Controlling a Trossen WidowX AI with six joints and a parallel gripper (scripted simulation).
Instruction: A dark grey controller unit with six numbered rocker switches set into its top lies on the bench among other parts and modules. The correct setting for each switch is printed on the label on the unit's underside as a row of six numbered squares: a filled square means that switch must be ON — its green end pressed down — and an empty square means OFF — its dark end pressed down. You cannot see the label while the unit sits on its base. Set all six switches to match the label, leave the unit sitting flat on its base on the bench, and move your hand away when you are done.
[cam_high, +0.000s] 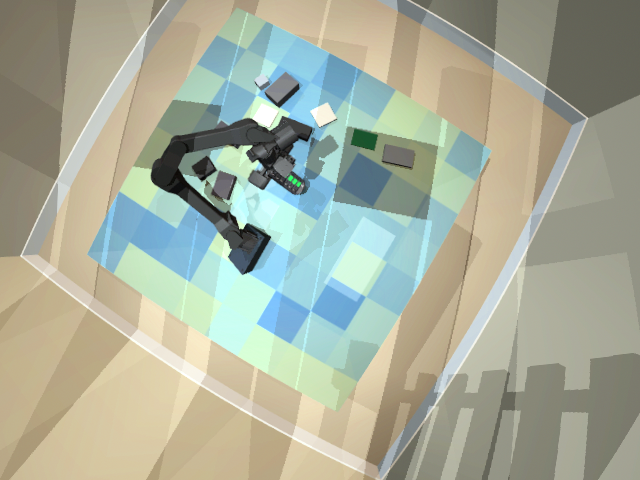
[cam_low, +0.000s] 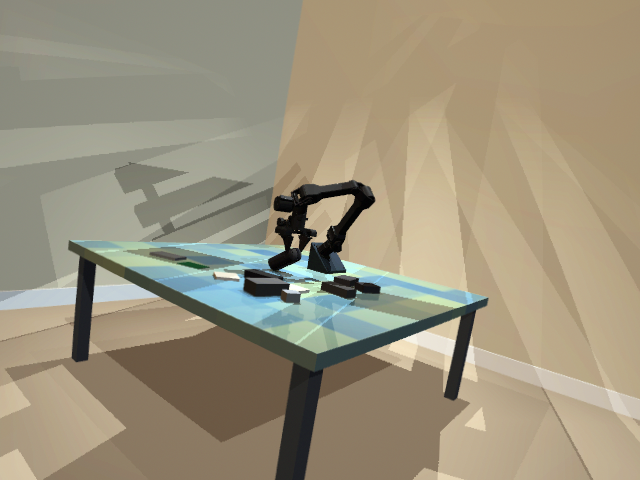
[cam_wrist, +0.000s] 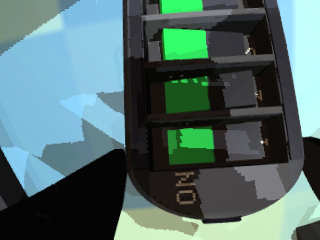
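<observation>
The dark grey controller unit (cam_high: 296, 182) (cam_low: 284, 259) (cam_wrist: 215, 192) is off the bench, tilted lengthwise in the exterior view. My gripper (cam_high: 273, 173) (cam_low: 293, 250) is shut on it, with one black finger at each long side in the wrist view. The wrist view shows the rounded end marked ON and four rockers, the farthest cut off, with green ends on the left and dark ends on the right. A 1 shows beside the nearest rocker (cam_wrist: 191, 146). Which ends are pressed down is hard to tell. The remaining rockers are out of the wrist view, and the underside label is hidden.
A black block (cam_high: 302, 130), large grey box (cam_high: 282, 88) (cam_low: 266, 286), small pale cube (cam_high: 262, 81) (cam_low: 290, 296) and cream tile (cam_high: 323, 114) (cam_low: 225, 276) lie nearby. Dark blocks (cam_high: 224, 184) (cam_high: 203, 167) lie near the arm. A green board (cam_high: 364, 139) and grey plate (cam_high: 398, 156) lie farther off.
</observation>
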